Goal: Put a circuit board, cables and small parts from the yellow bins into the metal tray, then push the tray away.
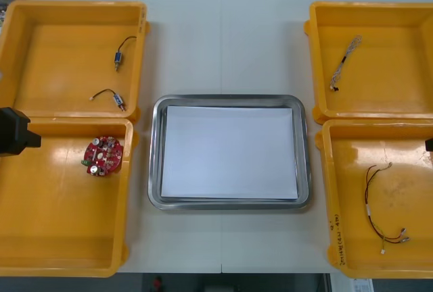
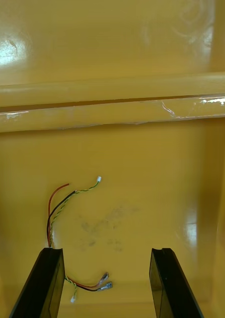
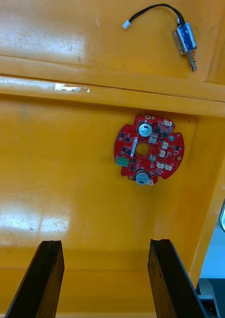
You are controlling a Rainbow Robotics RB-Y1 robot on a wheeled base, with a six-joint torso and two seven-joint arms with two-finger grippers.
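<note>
Over the near left yellow bin [image 1: 64,270], the left gripper [image 3: 106,243] hovered, fingers spread wide and empty. The round red circuit board [image 3: 149,149] lay flat on the bin floor just ahead of them, probably lined up as the first pick. Over the near right yellow bin [image 1: 336,238], the right gripper [image 2: 107,251] hung equally agape, holding nothing, with the red and yellow cable [image 2: 74,192] trailing past one finger. Both wrists tilted down toward the bin floors. Between the bins sat the metal tray [image 1: 155,150], white inside and bare, ready to receive. Farther off, the far left bin [image 1: 74,5] held two small metal parts [image 1: 119,57] on black leads, and the far right bin [image 1: 372,7] held a twisted cable [image 1: 345,57].
</note>
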